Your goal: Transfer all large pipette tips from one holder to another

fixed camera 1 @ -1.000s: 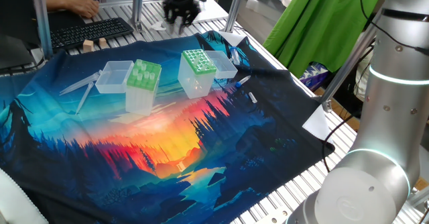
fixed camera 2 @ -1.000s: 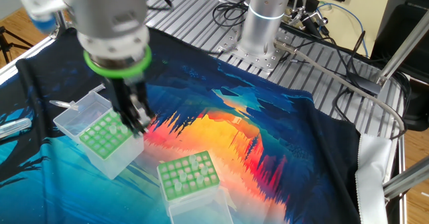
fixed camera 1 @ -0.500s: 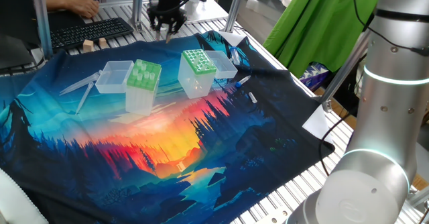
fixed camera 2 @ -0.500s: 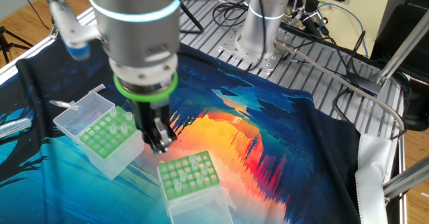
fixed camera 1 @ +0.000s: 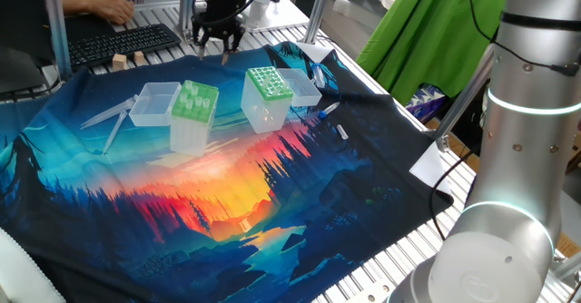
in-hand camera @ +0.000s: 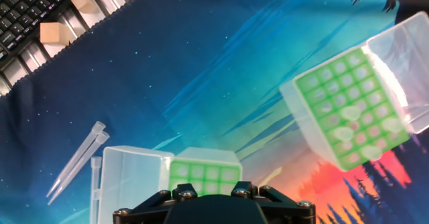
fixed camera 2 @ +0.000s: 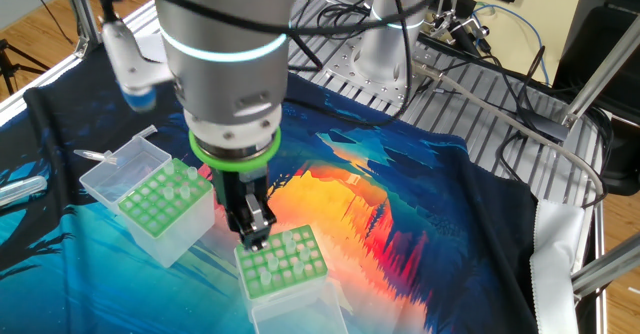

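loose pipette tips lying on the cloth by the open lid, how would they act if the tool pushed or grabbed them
The loose tips are thin, clear tapered cones lying flat, so a push would probably roll them in an arc. They look very light and smooth, so they could slip or flick away. The soft cloth may make them hard to pinch.

Desk (fixed camera 1: pixel 381 258): ribbed metal top, bare slats at the 5 o'clock corner in one fixed view.
Cloth (fixed camera 1: pixel 227 203): printed sunset-forest scene, spread over most of the desk.
Light-green holder (fixed camera 1: pixel 193 114): upright on the cloth, open clear lid (fixed camera 1: pixel 152 103) at its 9 o'clock.
Dotted-grid holder (fixed camera 1: pixel 267 96): upright at 3 o'clock of the first, apart.
Loose pipette tips (in-hand camera: pixel 75 161): flat on the cloth beside the lid.
Wooden blocks (fixed camera 1: pixel 127 61): at the cloth's 11 o'clock edge.
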Controlling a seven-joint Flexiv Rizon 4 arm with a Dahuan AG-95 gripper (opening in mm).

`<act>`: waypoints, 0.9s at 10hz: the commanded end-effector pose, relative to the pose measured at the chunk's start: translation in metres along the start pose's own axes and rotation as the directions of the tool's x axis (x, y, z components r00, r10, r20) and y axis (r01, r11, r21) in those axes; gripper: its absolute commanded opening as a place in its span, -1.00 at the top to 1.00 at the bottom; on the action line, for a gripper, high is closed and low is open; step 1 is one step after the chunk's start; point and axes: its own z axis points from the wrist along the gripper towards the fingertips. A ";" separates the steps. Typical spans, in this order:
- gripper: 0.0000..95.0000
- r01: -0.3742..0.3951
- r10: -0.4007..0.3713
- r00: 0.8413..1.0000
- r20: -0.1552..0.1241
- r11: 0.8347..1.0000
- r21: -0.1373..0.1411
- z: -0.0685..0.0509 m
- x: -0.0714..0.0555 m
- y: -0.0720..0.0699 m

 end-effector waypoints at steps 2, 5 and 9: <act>0.20 -0.015 0.015 1.000 0.001 1.000 -0.001 0.007 0.004 0.008; 0.20 -0.025 0.025 1.000 0.001 1.000 -0.006 0.014 0.004 0.015; 0.20 -0.045 0.045 0.999 0.008 0.999 -0.010 0.028 0.009 0.025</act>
